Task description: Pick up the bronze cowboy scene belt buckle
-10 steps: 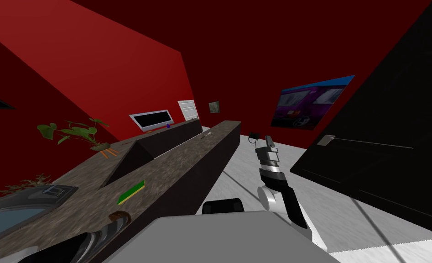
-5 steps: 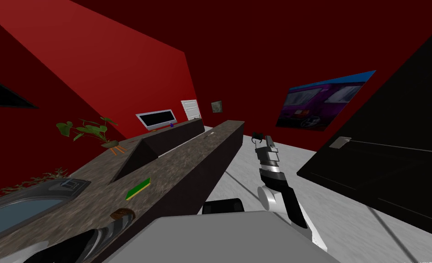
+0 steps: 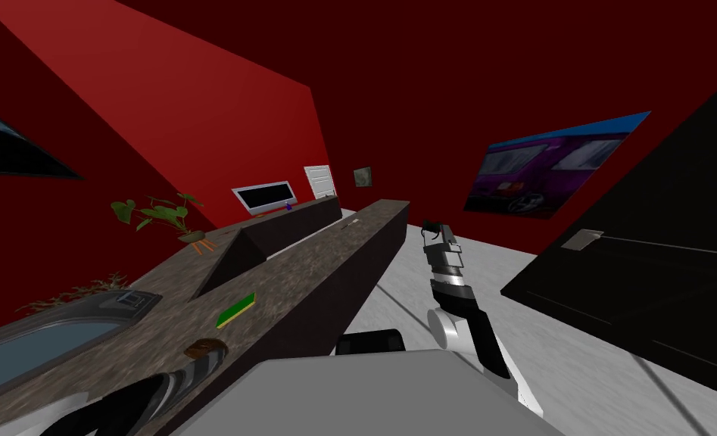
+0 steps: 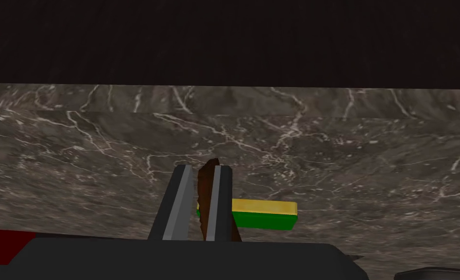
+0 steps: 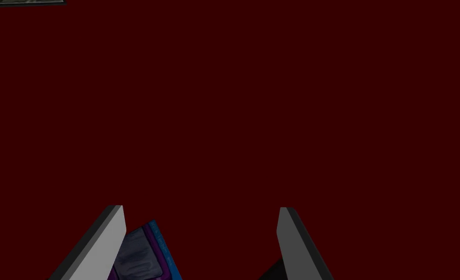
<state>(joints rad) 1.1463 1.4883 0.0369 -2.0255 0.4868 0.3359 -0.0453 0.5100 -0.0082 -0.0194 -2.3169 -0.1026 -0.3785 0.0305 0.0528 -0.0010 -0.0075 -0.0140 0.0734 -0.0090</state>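
Brown buckle (image 4: 203,194) clamped in left gripper (image 4: 203,168) over marbled counter (image 4: 321,155); right gripper (image 5: 200,208) spread.

No legible text, label, brand, number or sign on any surface in view.

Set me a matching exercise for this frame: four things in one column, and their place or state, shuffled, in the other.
1 belt buckle
2 green-and-yellow block
3 right gripper
4 purple car picture

A open
B lying on the countertop
C hanging on the wall
D between the fingers of the left gripper

Pairs: 1-D, 2-B, 3-A, 4-C
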